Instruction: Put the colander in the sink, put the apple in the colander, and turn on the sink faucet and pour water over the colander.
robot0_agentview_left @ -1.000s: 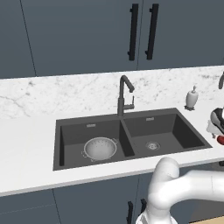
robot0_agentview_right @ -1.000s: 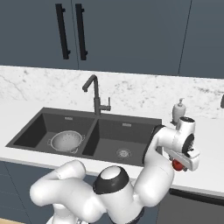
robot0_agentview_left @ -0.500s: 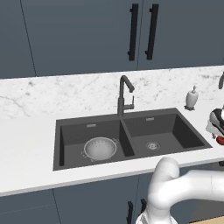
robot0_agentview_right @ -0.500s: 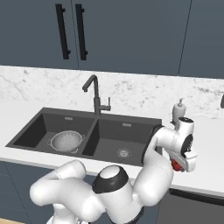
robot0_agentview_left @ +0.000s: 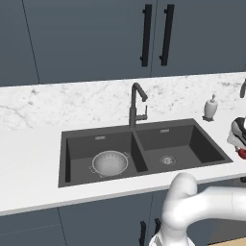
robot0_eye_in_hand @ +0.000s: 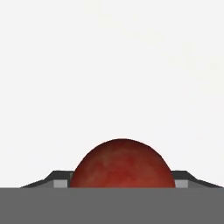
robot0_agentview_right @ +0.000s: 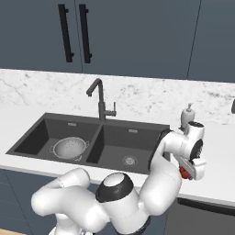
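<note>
A: We have the pincer (robot0_agentview_right: 185,173) down around the small round red apple (robot0_eye_in_hand: 122,164) on the white surface (robot0_agentview_right: 215,183), right of the sink.

B: Contact is unclear, maybe ungripped; off-centre fingers could roll it away.

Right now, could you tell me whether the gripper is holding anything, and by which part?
The gripper straddles the apple at its sides; a firm hold cannot be told.
</note>
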Robot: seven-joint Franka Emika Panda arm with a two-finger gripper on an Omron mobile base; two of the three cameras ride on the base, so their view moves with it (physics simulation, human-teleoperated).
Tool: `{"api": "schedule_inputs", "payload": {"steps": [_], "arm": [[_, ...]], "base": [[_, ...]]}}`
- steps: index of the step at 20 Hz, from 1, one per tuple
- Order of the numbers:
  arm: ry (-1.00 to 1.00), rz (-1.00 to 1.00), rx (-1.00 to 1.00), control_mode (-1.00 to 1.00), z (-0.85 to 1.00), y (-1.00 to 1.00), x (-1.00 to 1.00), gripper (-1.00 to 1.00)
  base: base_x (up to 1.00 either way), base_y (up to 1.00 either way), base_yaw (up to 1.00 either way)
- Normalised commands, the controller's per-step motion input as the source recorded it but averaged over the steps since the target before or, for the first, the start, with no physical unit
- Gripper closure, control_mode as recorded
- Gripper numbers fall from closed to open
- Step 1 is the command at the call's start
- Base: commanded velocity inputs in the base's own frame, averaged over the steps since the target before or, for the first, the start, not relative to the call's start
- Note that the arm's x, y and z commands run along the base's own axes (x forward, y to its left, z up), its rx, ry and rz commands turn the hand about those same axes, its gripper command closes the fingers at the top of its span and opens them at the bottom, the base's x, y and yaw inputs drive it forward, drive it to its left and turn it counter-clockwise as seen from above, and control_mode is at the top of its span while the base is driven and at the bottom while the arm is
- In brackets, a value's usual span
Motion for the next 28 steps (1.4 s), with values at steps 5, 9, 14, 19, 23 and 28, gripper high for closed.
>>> {"api": "schedule_inputs", "payload": {"steps": [5, 9, 14, 19, 23, 28], "arm": [[0.0, 0.22, 0.0, -1.0, 0.48, 0.57, -0.41, 1.0], [0.0, 0.44, -0.19, -1.0, 0.4, 0.86, -0.29, 1.0], [-0.03, 0.47, -0.23, -1.0, 0.4, 0.96, -0.19, 1.0], [-0.16, 0.42, -0.15, -1.0, 0.33, 0.94, -0.19, 1.0], [-0.18, 0.39, 0.0, -1.0, 0.26, 0.91, -0.07, 1.0], [-0.05, 0.3, 0.1, -1.0, 0.18, 0.96, -0.01, 1.0]], "base": [[0.0, 0.0, 0.0], [0.0, 0.0, 0.0], [0.0, 0.0, 0.0], [0.0, 0.0, 0.0], [0.0, 0.0, 0.0], [0.0, 0.0, 0.0]]}}
